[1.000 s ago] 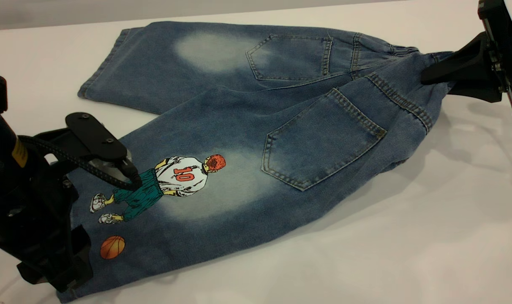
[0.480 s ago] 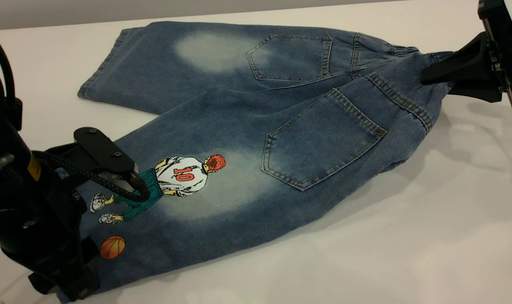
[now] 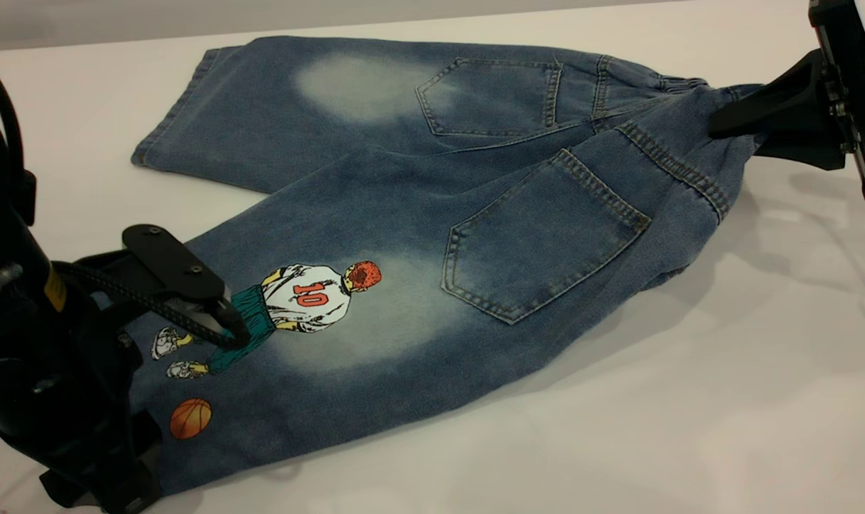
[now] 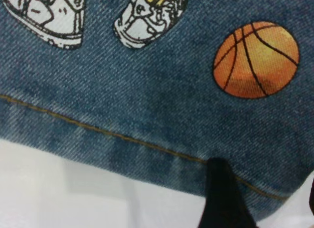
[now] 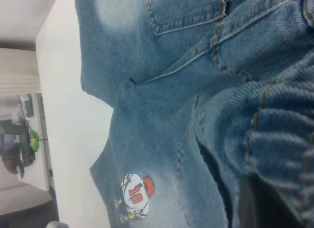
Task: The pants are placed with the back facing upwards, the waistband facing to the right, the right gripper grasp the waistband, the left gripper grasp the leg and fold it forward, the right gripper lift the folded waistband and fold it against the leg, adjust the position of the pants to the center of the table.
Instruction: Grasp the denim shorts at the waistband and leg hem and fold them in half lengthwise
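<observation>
We see the right gripper (image 3: 725, 123) clamped on the waistband (image 3: 696, 96), lifting it. The left gripper (image 4: 221, 198) sits at the leg (image 3: 297, 343) hem; it is partly open. The pants (image 3: 432, 214) lie on the table (image 3: 689, 400).

The left arm (image 3: 40, 357) is a bulky matte black casting with a small yellow label, a flat black plate fastened by 2 screws and a braided black cable looping beside it. The right gripper (image 3: 721, 128) is black too, its wedge-shaped fingers tapering from a boxy mount.
</observation>
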Robot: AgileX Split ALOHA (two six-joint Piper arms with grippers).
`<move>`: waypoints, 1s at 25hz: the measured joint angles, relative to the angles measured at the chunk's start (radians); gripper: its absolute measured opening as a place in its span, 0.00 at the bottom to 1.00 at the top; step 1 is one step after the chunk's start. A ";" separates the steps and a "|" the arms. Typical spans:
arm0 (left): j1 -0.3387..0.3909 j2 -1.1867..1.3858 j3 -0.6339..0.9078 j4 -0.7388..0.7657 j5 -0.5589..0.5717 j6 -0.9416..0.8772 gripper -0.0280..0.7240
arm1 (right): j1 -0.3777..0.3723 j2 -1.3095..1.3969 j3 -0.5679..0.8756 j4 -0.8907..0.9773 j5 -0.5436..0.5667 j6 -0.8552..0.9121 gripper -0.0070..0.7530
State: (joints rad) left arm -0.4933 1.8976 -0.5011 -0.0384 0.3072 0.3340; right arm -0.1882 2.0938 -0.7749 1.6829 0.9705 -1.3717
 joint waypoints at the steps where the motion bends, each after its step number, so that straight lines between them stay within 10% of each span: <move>1: 0.000 0.007 -0.001 0.000 -0.004 0.000 0.55 | 0.000 0.000 0.000 0.000 0.000 0.002 0.06; 9: 0.000 0.033 -0.001 0.008 -0.021 0.000 0.53 | 0.000 0.000 0.000 0.000 0.000 0.002 0.06; 17: 0.002 0.045 -0.001 0.023 -0.046 -0.004 0.16 | 0.000 0.000 0.000 0.000 0.026 0.003 0.06; 25: 0.000 -0.011 0.000 -0.003 -0.005 -0.003 0.12 | 0.000 0.000 0.019 0.000 0.102 0.057 0.06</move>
State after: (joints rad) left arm -0.4936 1.8864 -0.5010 -0.0411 0.3024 0.3312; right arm -0.1882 2.0938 -0.7560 1.6825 1.0723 -1.3143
